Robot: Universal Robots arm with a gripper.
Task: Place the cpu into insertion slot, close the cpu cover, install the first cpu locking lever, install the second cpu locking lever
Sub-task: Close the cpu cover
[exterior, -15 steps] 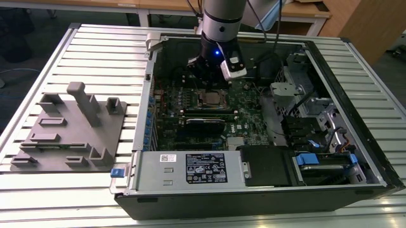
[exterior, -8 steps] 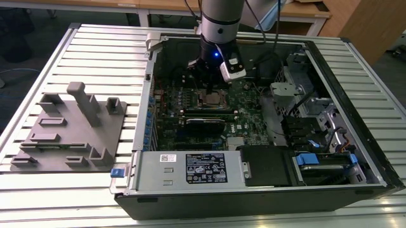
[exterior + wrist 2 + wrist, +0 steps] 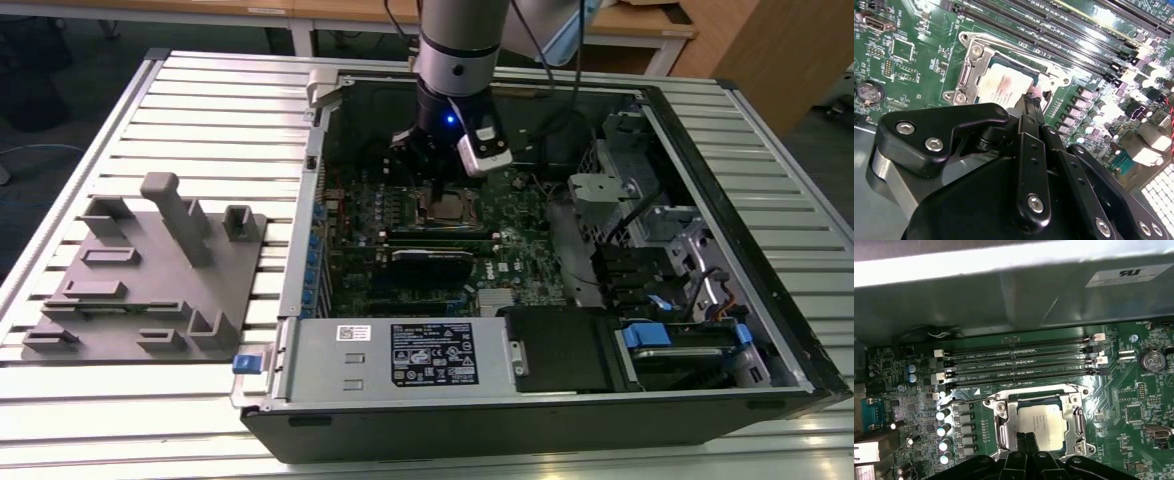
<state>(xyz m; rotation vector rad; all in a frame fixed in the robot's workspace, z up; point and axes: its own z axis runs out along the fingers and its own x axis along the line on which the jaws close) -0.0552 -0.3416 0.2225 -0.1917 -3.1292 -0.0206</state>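
Observation:
The cpu [image 3: 1041, 421] lies flat in the insertion slot [image 3: 447, 208] on the green motherboard, its silver-grey top showing. The silvery cpu cover [image 3: 1011, 422] lies down around it, framing the chip [image 3: 1004, 85] through its window. A thin metal lever [image 3: 1029, 388] runs along the socket's edge on the side of the long memory slots. My gripper [image 3: 1027, 437] hangs just above the socket's edge, fingers pressed together with nothing between them. In the second wrist view the gripper [image 3: 1031, 102] has its tips at the cover's rim [image 3: 970, 70]. In the exterior view the gripper [image 3: 441, 180] stands directly over the socket.
Long black memory slots [image 3: 1019, 362] run beside the socket. A coin battery [image 3: 1152, 360] sits on the board. The case walls [image 3: 314, 200] surround the board, with drive cages [image 3: 667, 240] at the exterior view's right. A grey fixture block [image 3: 147, 270] stands outside the case.

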